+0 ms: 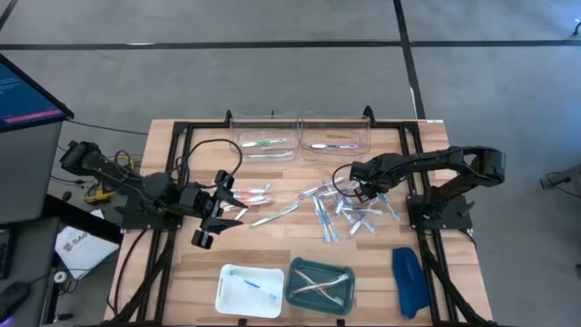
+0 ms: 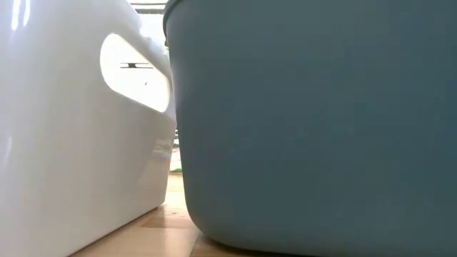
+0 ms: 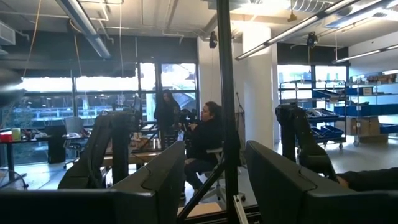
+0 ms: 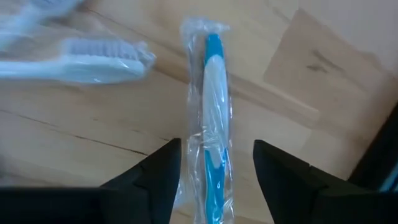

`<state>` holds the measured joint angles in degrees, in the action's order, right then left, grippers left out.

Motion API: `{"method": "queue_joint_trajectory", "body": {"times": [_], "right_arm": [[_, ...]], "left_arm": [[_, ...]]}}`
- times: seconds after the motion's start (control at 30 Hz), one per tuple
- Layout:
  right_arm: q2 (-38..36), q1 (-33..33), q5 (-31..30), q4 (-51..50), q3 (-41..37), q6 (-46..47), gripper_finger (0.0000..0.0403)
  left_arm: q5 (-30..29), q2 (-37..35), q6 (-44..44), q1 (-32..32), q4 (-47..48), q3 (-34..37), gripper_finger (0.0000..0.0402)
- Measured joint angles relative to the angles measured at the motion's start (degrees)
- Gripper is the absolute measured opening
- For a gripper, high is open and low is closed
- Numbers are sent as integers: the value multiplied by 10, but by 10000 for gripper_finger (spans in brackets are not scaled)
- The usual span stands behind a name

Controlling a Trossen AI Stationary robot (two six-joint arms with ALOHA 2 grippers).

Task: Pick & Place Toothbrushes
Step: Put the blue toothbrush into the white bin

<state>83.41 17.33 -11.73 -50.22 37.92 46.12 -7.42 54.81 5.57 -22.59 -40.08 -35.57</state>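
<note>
Crinkled clear wrap around a blue-white toothbrush (image 4: 211,118) between the right tool's (image 4: 216,163) parted, released dark fingers (image 4: 155,171).

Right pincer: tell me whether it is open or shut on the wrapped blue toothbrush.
Open. In the right wrist view the right pincer has its fingers standing either side of the wrapped blue toothbrush, with visible gaps to the wrapper.

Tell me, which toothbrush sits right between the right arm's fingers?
The blue-and-white toothbrush in a clear wrapper, lying on the wood between the open fingers. The pale toothbrush beside it lies off to one side, outside them.
</note>
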Motion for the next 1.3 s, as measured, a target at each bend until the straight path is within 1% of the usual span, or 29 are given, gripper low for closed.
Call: {"method": "queue_joint_trajectory", "body": {"times": [0.17, 0.3, 0.4, 0.53, 0.6, 0.73, 0.9, 1.07, 1.3], "right_arm": [[-8, 29, 40, 37, -33, -21, 175], [-17, 31, 43, 42, -39, -22, 149], [-30, 25, 46, 46, -42, -21, 112], [-47, 18, 45, 45, -43, -22, 41], [-55, 14, 38, 33, -43, -22, 15], [-68, -1, 37, 26, -43, -20, 17], [-90, -27, 1, -19, -21, -7, 2], [-115, -59, -48, -63, 33, 4, 1], [-138, -106, -67, -72, 107, 0, 1]], "left_arm": [[0, 0, -3, 0, 0, 0, 163], [0, 5, -3, 0, 0, 0, 163], [0, 5, -3, 0, -4, 0, 163], [0, 4, -3, 0, -4, 0, 163], [0, 4, -3, 0, -3, 0, 163], [0, 4, -3, 0, -4, 0, 163], [0, 4, -3, 0, -3, 0, 163], [0, 4, -3, 0, -3, 0, 163], [0, 4, -3, 0, -3, 0, 163]]}}
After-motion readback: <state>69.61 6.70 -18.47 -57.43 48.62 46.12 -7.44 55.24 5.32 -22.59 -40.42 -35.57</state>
